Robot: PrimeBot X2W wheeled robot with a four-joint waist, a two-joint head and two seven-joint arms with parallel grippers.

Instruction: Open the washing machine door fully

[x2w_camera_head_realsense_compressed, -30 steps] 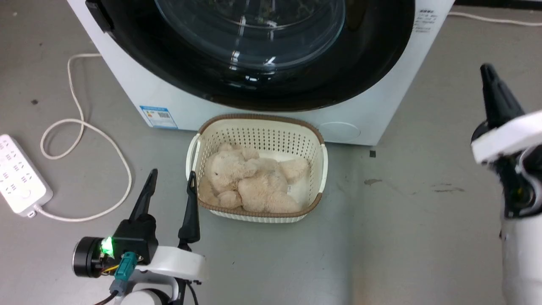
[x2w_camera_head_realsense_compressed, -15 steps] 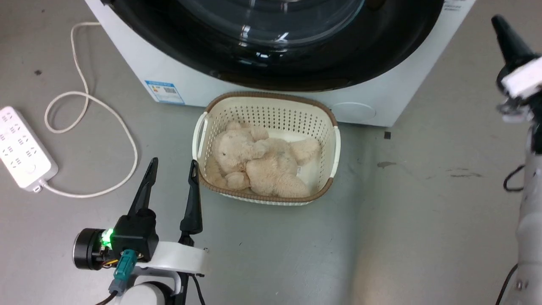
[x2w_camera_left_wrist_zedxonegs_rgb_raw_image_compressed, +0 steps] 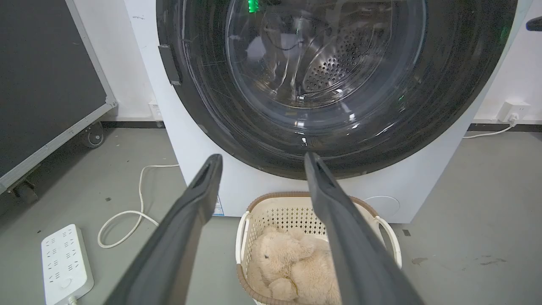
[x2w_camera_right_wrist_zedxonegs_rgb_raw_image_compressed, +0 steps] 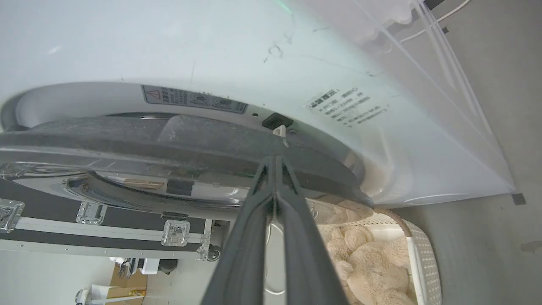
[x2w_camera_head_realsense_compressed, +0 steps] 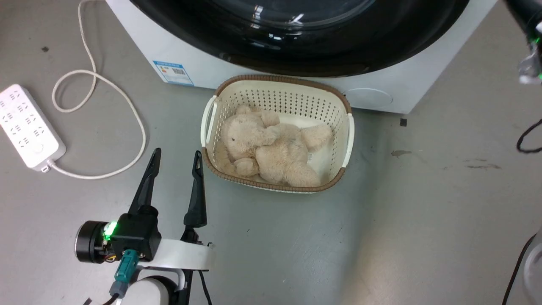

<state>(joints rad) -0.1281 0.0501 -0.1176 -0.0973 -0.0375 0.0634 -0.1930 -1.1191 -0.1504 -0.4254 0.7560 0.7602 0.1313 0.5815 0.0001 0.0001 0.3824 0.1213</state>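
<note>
The washing machine door (x2w_camera_head_realsense_compressed: 338,55) is a glossy black ring around a clear glass bowl, spanning the top of the head view. My left gripper (x2w_camera_head_realsense_compressed: 178,151) is low at the left, open and empty, short of the basket. In the left wrist view the left gripper (x2w_camera_left_wrist_zedxonegs_rgb_raw_image_compressed: 262,156) points at the door (x2w_camera_left_wrist_zedxonegs_rgb_raw_image_compressed: 444,106) from a distance. My right gripper (x2w_camera_right_wrist_zedxonegs_rgb_raw_image_compressed: 275,160) is shut, with its tips at the door's grey rim (x2w_camera_right_wrist_zedxonegs_rgb_raw_image_compressed: 169,135), just below the latch slot (x2w_camera_right_wrist_zedxonegs_rgb_raw_image_compressed: 277,121) in the white front. A narrow gap shows between rim and front. The right wrist (x2w_camera_head_realsense_compressed: 531,46) shows at the upper right.
A cream basket (x2w_camera_head_realsense_compressed: 279,78) holding a beige teddy bear (x2w_camera_head_realsense_compressed: 271,148) stands on the grey floor right below the door. A white power strip (x2w_camera_head_realsense_compressed: 25,123) and its looped cable (x2w_camera_head_realsense_compressed: 127,106) lie at the left. A black flight case (x2w_camera_left_wrist_zedxonegs_rgb_raw_image_compressed: 42,63) stands left of the machine.
The head camera has shifted, so the machine and basket sit higher and further right in the picture. My right arm has moved toward the upper right corner of the picture. The left gripper holds still.
</note>
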